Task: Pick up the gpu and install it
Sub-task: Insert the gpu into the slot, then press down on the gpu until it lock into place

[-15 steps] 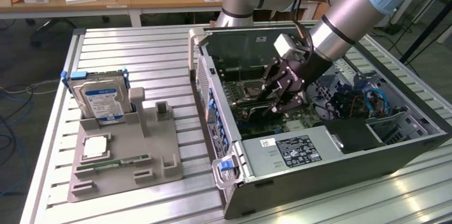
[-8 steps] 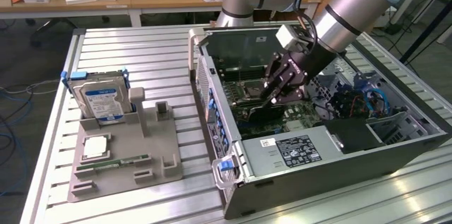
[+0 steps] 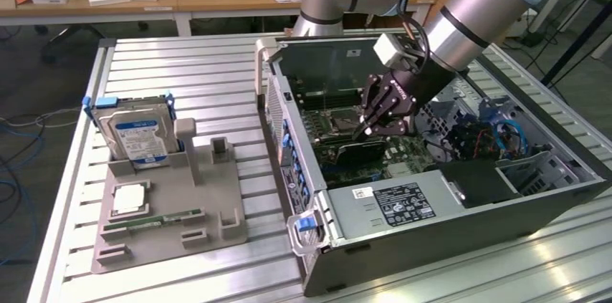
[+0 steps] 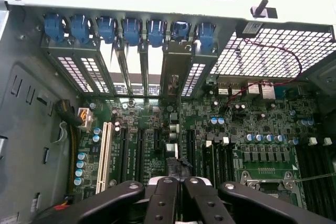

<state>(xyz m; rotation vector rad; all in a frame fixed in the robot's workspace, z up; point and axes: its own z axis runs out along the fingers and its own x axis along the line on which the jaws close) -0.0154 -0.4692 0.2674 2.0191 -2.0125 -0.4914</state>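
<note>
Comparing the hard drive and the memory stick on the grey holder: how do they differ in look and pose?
The hard drive is a boxy silver unit with a blue-white label; the memory stick is a narrow green strip. The hard drive stands upright in its slot; the memory stick stands on its long edge. The hard drive is far bulkier than the memory stick. Both sit on the grey holder, outside the computer case.
</note>
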